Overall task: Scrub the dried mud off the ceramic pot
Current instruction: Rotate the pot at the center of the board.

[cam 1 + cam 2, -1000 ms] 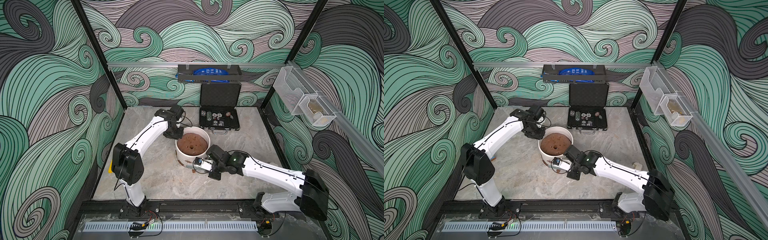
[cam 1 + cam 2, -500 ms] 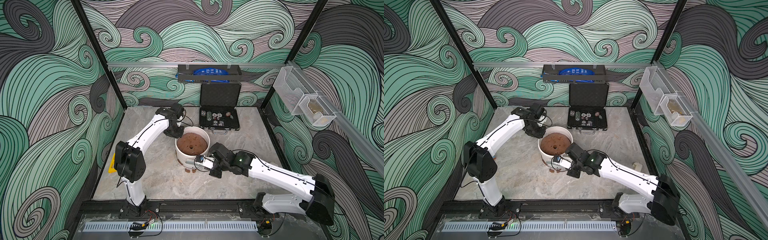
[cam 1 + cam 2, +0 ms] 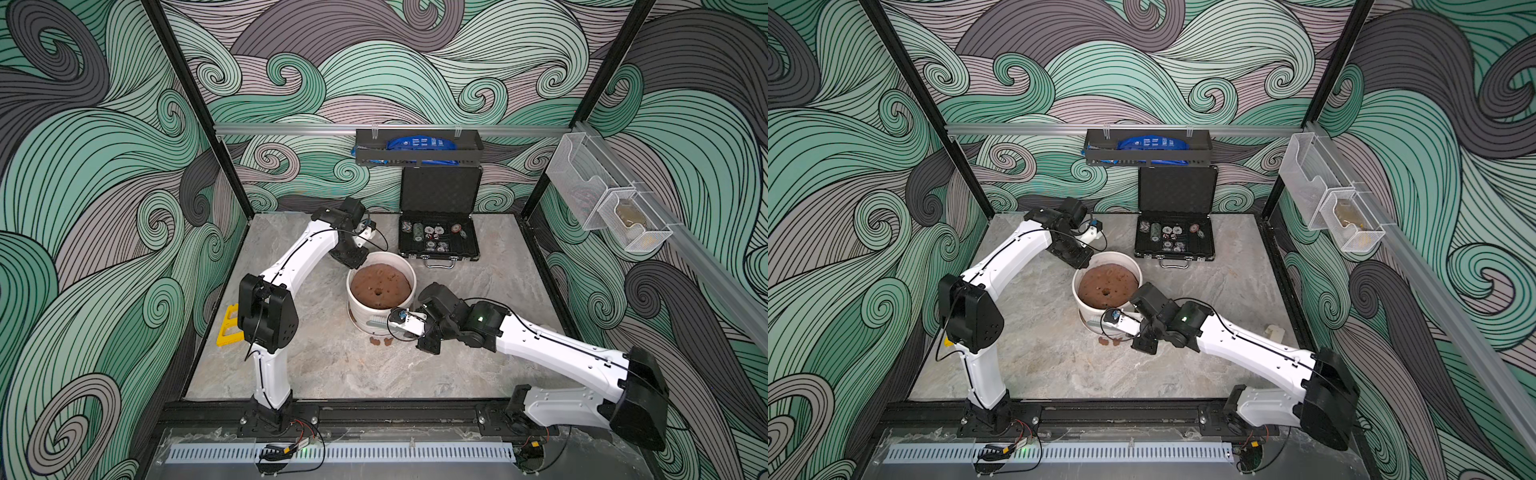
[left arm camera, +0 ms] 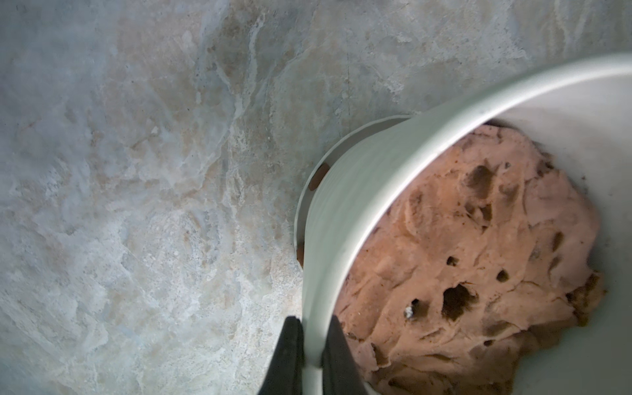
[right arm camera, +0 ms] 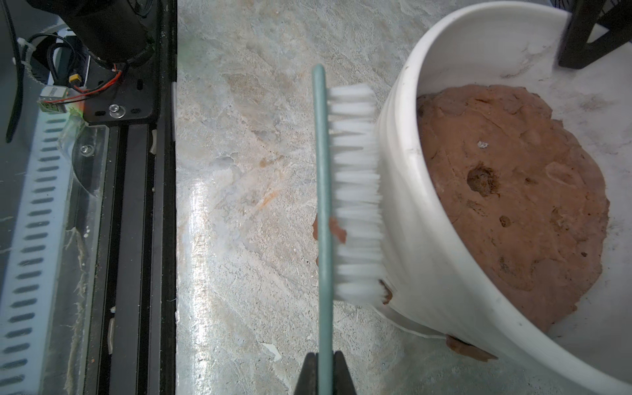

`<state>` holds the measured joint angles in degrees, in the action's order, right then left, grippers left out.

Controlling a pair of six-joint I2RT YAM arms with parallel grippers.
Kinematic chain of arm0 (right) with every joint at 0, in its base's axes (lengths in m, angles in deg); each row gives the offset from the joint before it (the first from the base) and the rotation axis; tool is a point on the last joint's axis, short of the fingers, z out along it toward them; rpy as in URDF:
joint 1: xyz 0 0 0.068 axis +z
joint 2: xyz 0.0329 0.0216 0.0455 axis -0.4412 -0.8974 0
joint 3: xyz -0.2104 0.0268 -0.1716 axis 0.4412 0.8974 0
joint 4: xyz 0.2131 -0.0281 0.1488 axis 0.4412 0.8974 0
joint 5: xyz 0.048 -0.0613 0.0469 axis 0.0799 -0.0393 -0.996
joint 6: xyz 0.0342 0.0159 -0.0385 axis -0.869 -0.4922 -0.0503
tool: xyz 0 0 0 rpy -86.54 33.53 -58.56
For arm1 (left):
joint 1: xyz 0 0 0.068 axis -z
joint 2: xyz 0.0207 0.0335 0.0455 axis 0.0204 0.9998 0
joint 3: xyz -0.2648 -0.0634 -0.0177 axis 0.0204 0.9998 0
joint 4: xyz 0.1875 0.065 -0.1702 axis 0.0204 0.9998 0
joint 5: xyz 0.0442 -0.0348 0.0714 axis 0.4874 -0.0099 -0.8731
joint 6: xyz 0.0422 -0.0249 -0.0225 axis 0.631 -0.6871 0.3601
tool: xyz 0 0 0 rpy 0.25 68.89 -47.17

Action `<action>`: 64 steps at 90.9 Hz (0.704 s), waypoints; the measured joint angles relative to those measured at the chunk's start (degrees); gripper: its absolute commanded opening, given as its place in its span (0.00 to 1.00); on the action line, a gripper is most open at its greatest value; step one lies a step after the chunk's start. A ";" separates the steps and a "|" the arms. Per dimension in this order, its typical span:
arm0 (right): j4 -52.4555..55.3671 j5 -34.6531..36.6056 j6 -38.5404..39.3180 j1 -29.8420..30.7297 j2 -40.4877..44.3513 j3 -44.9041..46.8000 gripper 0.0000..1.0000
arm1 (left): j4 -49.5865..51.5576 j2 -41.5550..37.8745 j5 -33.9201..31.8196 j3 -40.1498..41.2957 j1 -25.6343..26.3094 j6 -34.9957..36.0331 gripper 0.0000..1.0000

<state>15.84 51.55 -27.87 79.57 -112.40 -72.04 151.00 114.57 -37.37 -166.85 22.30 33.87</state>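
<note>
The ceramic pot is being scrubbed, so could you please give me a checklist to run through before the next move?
1. The left gripper is shut on the ceramic pot at its rim: ok.
2. The right gripper is shut on the brush handle: ok.
3. The bristles press against the pot's outer wall: ok.
4. The wall is free of dried mud: not ok. One patch sits at the bristles' end, another near the base.
5. The reddish lump by the bristles is stuck to them, or lies on the table below: cannot tell.
</note>
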 measured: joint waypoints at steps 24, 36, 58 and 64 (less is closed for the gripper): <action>-0.52 -0.68 0.15 0.72 0.02 0.00 0.00 | -0.15 1.16 0.57 -1.44 -0.33 6.56 0.10; -0.74 -0.87 0.15 0.76 0.00 0.00 0.00 | 0.13 1.36 0.68 -1.88 -0.35 7.34 0.16; -0.81 -1.05 0.15 0.76 0.02 0.00 0.00 | 0.52 1.36 1.95 -2.38 -0.35 6.78 0.44; -0.81 -1.05 0.15 0.76 0.07 0.00 0.00 | 0.87 1.25 2.23 -3.23 -0.35 4.85 0.57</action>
<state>15.03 50.50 -27.71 80.33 -112.34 -72.04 151.88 115.81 -35.14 -170.09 21.95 38.73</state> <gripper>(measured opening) 0.071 0.466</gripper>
